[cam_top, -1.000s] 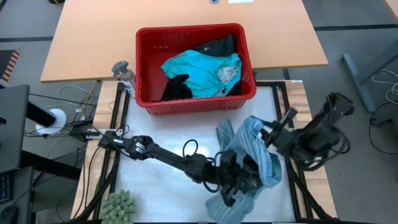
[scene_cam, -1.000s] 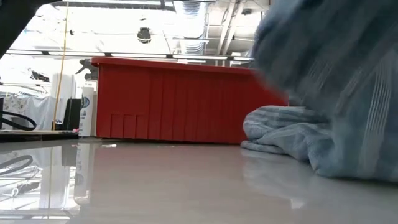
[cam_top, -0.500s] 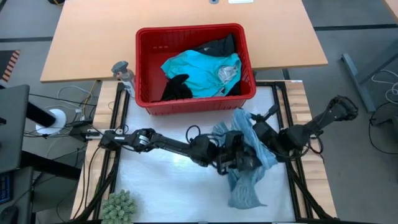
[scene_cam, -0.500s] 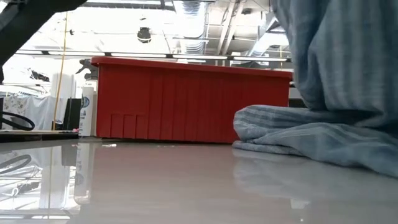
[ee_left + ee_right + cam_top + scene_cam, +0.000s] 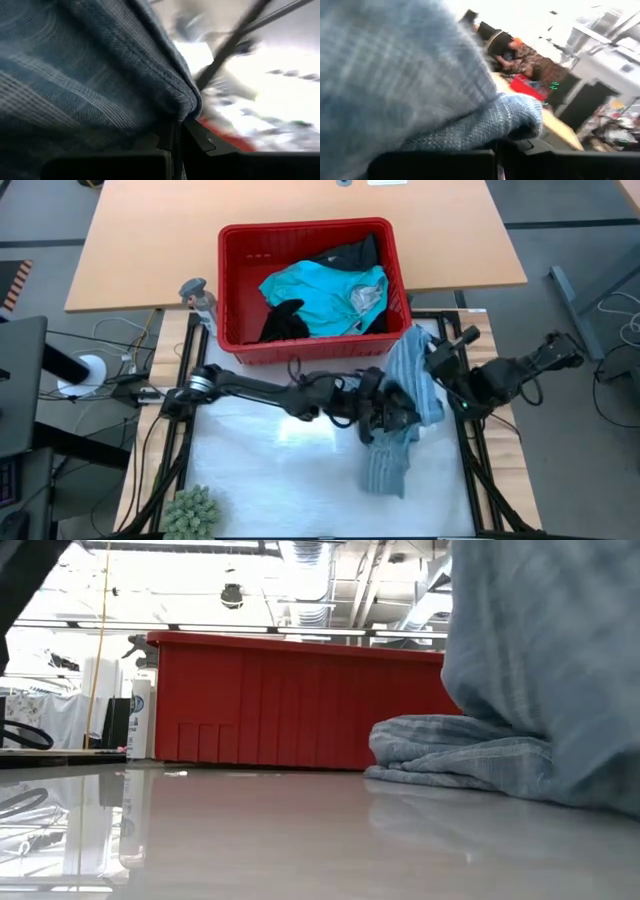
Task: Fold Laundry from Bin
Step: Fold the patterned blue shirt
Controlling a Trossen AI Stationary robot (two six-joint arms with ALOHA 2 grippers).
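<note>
The task looks to be in an early stage: one garment is out of the bin and nothing on the table is folded yet. On the left of the high view the left arm reaches far across the white mat, and its left gripper is clenched on the blue-grey striped garment; the left wrist view shows a folded edge of that cloth pinched tight between its dark fingers. From that grip the cloth hangs and trails down onto the mat in a rumpled strip, and in the low view its lower part lies bunched on the table in front of the bin's side. Behind both grippers stands the red bin, and inside it the turquoise garment and the black garments lie in a heap, not taken out. Just beside the left gripper, on its far side from the left arm's base, the right gripper holds the upper corner of the same striped garment near the bin's near corner; the right wrist view shows a hem clamped at its fingertips. By this reading, spreading the striped piece flat, folding it, and then fetching and folding the rest are all left to do.
</note>
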